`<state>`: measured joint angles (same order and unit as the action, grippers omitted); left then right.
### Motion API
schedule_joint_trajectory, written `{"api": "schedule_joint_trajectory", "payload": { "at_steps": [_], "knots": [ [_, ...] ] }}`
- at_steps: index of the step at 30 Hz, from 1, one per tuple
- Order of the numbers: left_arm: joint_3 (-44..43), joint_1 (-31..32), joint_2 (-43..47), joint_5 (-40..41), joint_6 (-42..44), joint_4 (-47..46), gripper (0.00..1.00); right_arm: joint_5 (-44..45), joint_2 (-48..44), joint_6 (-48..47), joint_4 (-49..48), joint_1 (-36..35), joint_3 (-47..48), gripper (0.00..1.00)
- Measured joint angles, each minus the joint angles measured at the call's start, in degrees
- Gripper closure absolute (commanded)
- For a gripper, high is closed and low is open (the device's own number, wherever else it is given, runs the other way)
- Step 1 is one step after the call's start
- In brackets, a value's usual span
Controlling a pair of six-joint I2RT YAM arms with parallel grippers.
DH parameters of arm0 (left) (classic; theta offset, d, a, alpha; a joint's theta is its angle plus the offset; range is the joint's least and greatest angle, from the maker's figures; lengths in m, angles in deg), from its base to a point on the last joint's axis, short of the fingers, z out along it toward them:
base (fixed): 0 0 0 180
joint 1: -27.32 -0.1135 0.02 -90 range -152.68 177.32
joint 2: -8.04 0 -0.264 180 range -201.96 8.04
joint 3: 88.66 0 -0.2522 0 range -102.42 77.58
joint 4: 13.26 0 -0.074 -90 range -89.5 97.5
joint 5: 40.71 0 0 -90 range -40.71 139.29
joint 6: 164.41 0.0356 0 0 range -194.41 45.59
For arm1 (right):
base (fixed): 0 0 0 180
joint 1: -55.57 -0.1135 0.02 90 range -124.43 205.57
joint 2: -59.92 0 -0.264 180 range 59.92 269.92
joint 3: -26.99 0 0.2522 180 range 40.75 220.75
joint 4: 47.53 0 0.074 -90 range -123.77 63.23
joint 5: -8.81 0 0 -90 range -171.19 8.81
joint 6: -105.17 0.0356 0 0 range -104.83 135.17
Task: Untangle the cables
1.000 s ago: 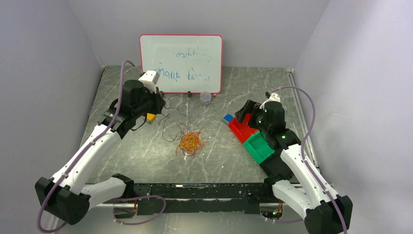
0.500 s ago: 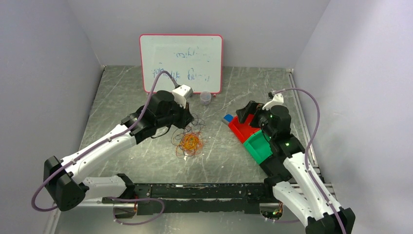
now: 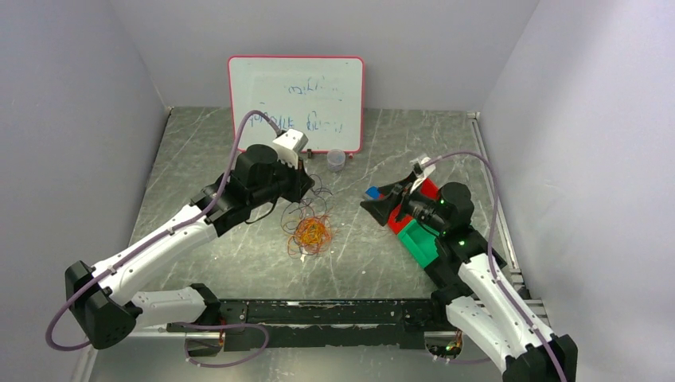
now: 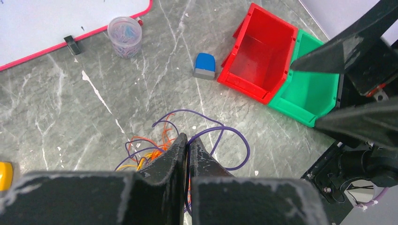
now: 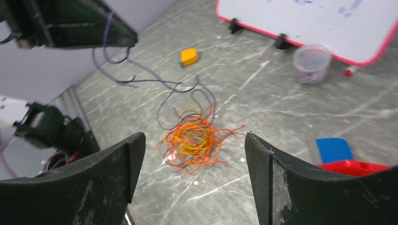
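Observation:
The cables (image 3: pixel 310 232) lie mid-table as a small orange and yellow tangle with thin purple strands looping out of it. My left gripper (image 3: pixel 306 185) hangs just behind the tangle, shut on a purple cable (image 4: pixel 234 136) that runs between its fingertips. This strand rises from the tangle (image 5: pixel 195 140) up to the left fingers as the purple cable (image 5: pixel 141 70). My right gripper (image 3: pixel 380 203) is open, to the right of the tangle and pointing at it, well apart from it. Nothing is between its fingers (image 5: pixel 126 154).
A whiteboard (image 3: pixel 296 103) leans on the back wall, with a clear cup (image 3: pixel 337 160) in front of it. A blue eraser (image 3: pixel 372 192), a red bin (image 4: pixel 260 58) and a green bin (image 3: pixel 420 241) sit under the right arm. A yellow block (image 5: pixel 189 56) lies at the left.
The left arm swung right from the yellow block to just behind the tangle, carrying the purple cable. The right gripper turned left toward the tangle, and its jaws narrowed a little.

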<state>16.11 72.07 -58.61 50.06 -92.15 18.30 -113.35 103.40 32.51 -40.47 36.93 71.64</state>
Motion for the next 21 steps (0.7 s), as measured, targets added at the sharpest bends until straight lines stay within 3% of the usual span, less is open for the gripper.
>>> {"api": "schedule_joint_trajectory", "payload": {
  "at_steps": [9, 21],
  "knots": [
    [0.90, 0.00, 0.96, 0.98, -1.46, -0.59, 0.93, -2.95, 3.50, -7.52, -2.67, -7.87, 0.11, 0.15],
    [3.41, 0.00, 1.09, 0.20, -2.27, -2.36, 0.93, 3.34, 12.35, -14.43, -3.52, -16.33, 3.67, 0.16]
  ]
}}
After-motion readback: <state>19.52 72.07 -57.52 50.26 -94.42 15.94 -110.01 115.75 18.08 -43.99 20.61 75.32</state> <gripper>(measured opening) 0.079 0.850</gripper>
